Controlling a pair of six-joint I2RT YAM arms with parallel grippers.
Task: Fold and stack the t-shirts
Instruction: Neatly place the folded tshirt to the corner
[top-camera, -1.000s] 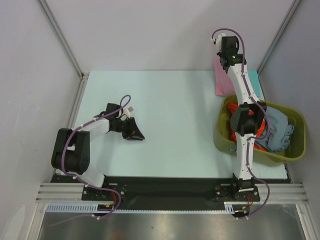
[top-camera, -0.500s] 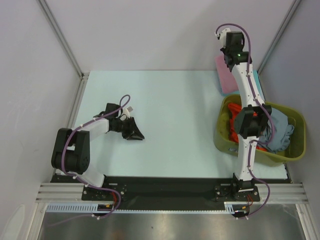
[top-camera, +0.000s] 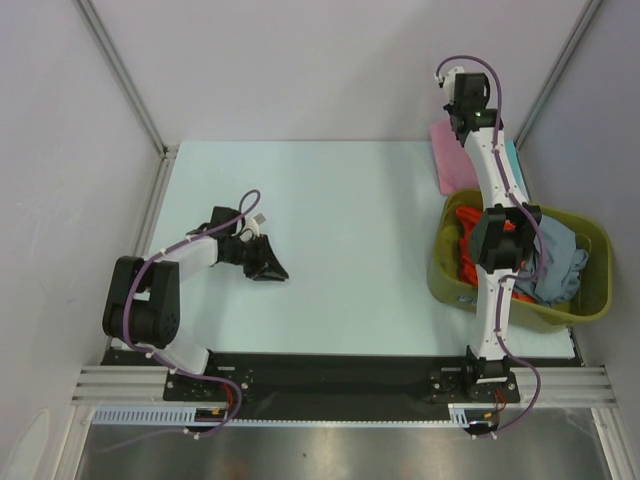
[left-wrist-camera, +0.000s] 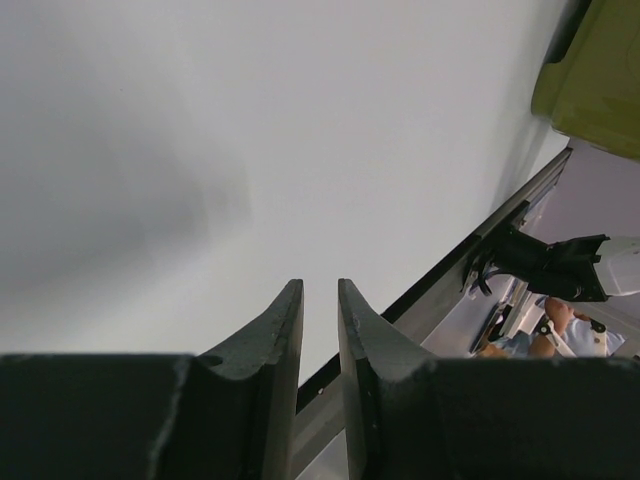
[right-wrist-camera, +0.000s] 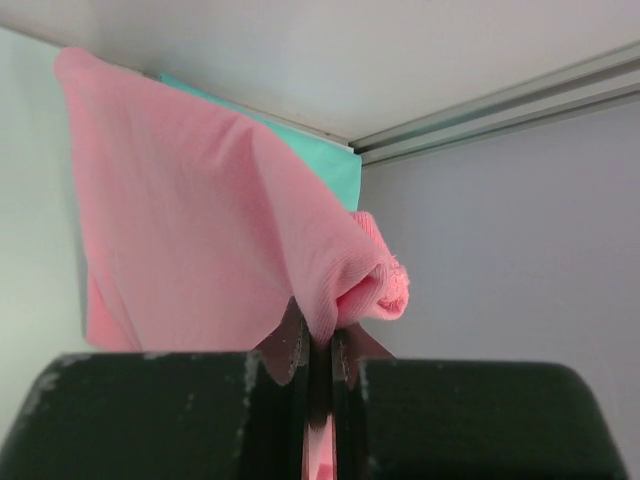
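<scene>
My right gripper (top-camera: 463, 112) reaches to the table's far right corner and is shut on a bunched fold of the pink t-shirt (right-wrist-camera: 200, 220). In the right wrist view the closed jaws (right-wrist-camera: 320, 338) pinch the cloth, which hangs lifted over the teal t-shirt (right-wrist-camera: 338, 172). From above, the pink t-shirt (top-camera: 447, 160) lies partly under the arm, with the teal t-shirt (top-camera: 512, 158) beside it. An orange-red t-shirt (top-camera: 465, 250) and a grey-blue t-shirt (top-camera: 555, 262) lie crumpled in the basket. My left gripper (top-camera: 270, 270) hovers just above the table at the left, its jaws (left-wrist-camera: 318, 290) almost together and empty.
The olive-green plastic basket (top-camera: 595, 300) stands at the right edge of the table, and its corner shows in the left wrist view (left-wrist-camera: 600, 70). The enclosure walls and metal frame posts (top-camera: 555, 75) close in just behind the right gripper.
My right gripper has barely moved, still holding the pink t-shirt. The left arm has not moved.
</scene>
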